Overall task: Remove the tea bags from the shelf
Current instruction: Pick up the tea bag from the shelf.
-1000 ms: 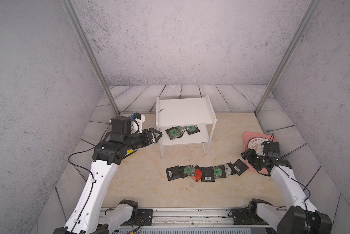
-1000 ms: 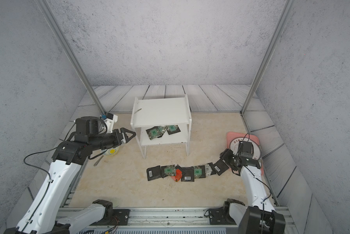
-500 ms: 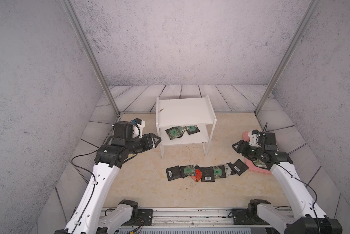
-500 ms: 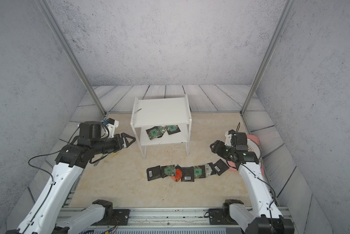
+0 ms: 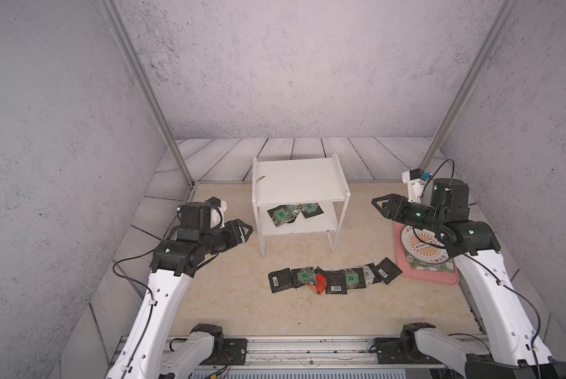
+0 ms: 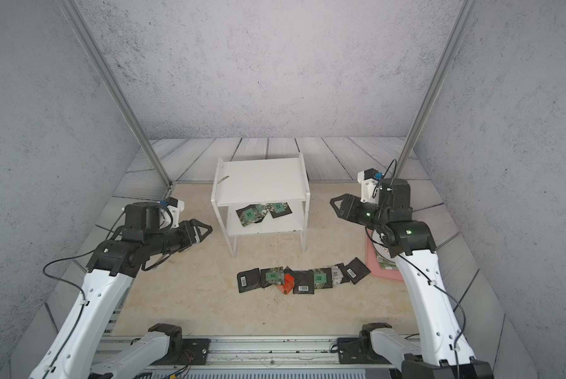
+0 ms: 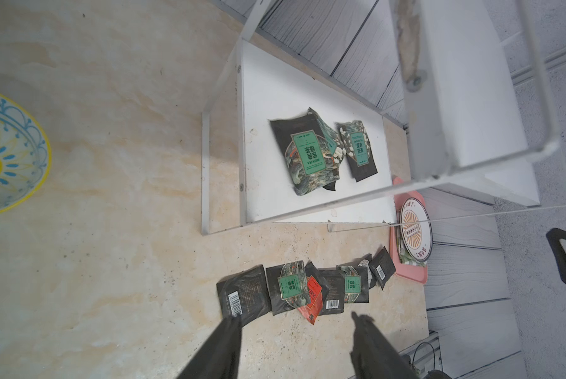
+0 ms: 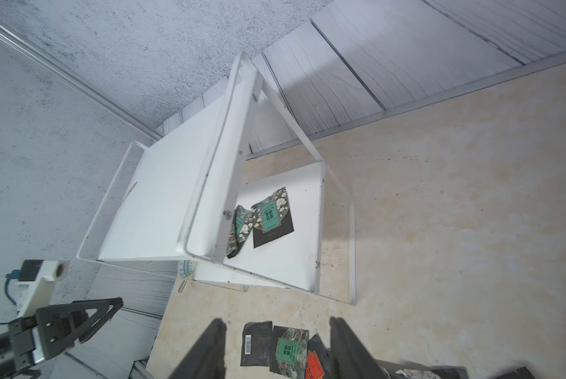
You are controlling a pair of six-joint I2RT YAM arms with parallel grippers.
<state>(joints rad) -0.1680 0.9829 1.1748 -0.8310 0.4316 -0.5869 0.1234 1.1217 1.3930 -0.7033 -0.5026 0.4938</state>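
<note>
1. White shelf point(image 5: 299, 178): flat boards, thin legs. The lower board holds crinkled glossy black tea bags point(image 5: 280, 215) with green labels.
2. A row of sachets point(image 5: 334, 279) lies on the beige table point(image 5: 229, 295). The pink tray point(image 5: 429, 280) holds a round plate point(image 5: 424, 244).
3. Left gripper point(image 5: 247, 229), right gripper point(image 5: 378, 205): jaws apart, empty.

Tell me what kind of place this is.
Most likely a robot test cell in a lab, not a home: grey panel walls framed by metal posts, a left arm and right arm mounted on a front rail, and staged props: a white shelf and tea bags.
</note>
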